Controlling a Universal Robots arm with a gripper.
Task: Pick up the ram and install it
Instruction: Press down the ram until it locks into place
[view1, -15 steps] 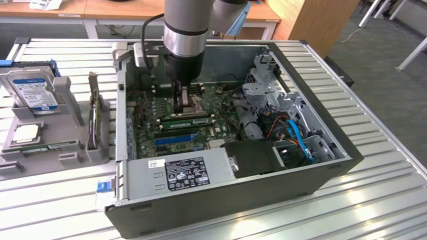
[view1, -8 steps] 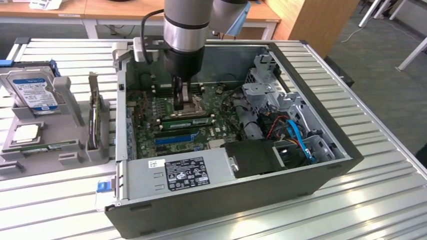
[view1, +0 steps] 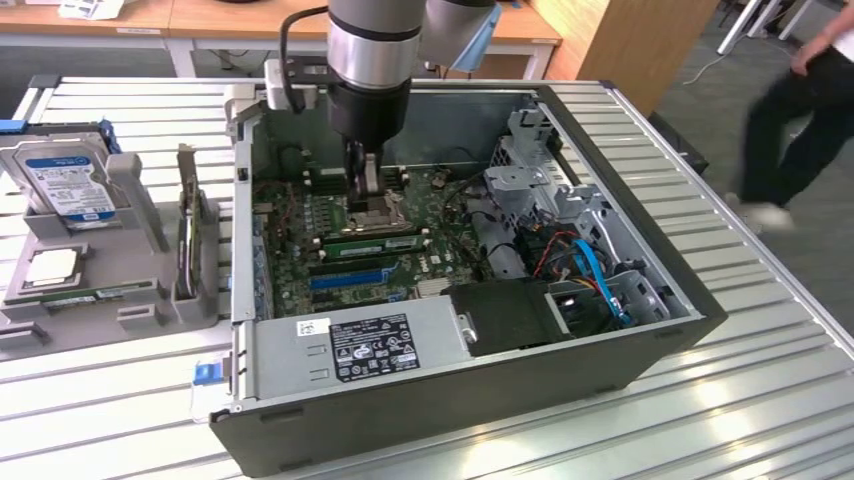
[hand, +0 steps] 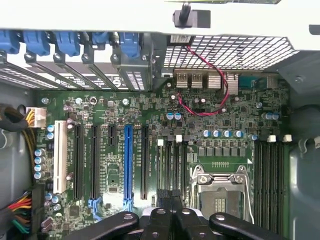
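In the exterior view the arm reaches down into the open case, which lies on its side on the slatted surface. The pincer hangs low over the motherboard, just beside the socket. A ram lies seated in a slot just beyond the socket, toward the power supply, with the blue slot further that way. Whether the pincer's fingers are apart or together, and whether they grip anything, cannot be told from here. Outside the case, on the exterior view's left, a grey tray carries a hard drive, a processor and what looks like another green stick lying flat. A person walks past on the floor well apart from the case.

In the wrist view the pincer sits over the motherboard, next to the socket. Its dark fingers appear pressed close, with nothing held between them. The blue slot lies further from the socket, past a black one.
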